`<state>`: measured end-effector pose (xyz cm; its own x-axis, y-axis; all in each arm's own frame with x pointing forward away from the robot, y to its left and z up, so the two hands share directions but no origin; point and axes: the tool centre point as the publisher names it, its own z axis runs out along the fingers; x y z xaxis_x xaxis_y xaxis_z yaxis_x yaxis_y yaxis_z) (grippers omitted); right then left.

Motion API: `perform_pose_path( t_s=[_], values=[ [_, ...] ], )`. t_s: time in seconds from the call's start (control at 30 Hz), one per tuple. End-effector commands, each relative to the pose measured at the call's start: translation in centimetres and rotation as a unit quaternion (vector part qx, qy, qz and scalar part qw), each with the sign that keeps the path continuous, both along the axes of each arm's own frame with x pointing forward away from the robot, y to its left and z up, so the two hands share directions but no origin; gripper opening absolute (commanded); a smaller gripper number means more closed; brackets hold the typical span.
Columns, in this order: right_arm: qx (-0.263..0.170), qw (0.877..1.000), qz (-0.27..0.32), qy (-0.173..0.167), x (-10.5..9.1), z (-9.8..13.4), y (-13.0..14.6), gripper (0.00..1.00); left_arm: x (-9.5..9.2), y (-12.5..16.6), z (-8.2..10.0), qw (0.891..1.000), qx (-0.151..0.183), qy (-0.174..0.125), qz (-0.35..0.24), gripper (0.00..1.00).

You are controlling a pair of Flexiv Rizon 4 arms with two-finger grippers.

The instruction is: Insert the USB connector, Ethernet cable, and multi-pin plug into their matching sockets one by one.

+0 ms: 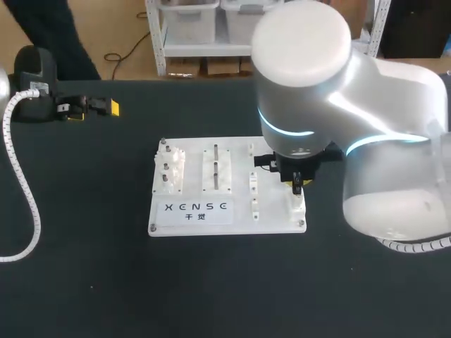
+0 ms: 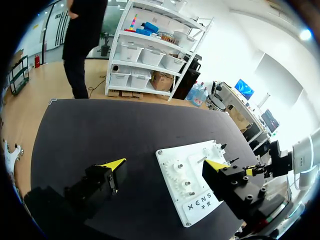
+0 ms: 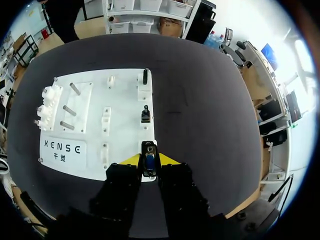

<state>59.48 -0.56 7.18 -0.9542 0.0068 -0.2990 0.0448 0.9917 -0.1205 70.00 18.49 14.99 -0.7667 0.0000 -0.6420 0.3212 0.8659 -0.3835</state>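
The right arm (image 1: 338, 105) reaches over the white board (image 3: 125, 95), which lies at the middle of the black desk (image 1: 91, 282). Its jaws hang over the board's right-hand column, at about three o'clock from the board's centre in the head view. They are narrow and closed from both sides on a small black connector (image 3: 149, 160) with a blue core, probably the USB one, though that is a guess from the colour. The wrist camera looks at the connector nearly end-on, so its long axis runs along the fingers and points down at the board. A white socket block (image 1: 297, 204) sits directly beneath it at the board's near edge. I cannot tell whether the connector's tip is already in the block or only just above it. At twelve o'clock from the jaws, in the same column, are a middle plug (image 3: 145, 114) and then a far plug (image 3: 145, 76) upright in its own white mount. The coming move looks like a straight push along the finger line with no sideways correction, and the risk is a slight tilt jamming the connector at the socket mouth. The left jaws are wide apart and empty, far off at ten o'clock on the desk, so the right arm is much the nearer.
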Motion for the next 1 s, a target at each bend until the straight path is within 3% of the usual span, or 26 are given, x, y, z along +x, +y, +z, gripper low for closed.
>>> perform_pose_path(
  t_s=[0.03,1.0],
  values=[
    [-0.001,1.000,0.000,0.001,-0.12,-0.10,-0.06,0.00,0.00,0.00,0.00,1.000,0.000,0.000,0.000,1.00],
    [-0.001,1.000,0.000,0.001,-0.68,0.05,-0.39,0.00,0.00,0.00,0.00,1.000,0.000,0.000,0.000,1.00]
  ],
)
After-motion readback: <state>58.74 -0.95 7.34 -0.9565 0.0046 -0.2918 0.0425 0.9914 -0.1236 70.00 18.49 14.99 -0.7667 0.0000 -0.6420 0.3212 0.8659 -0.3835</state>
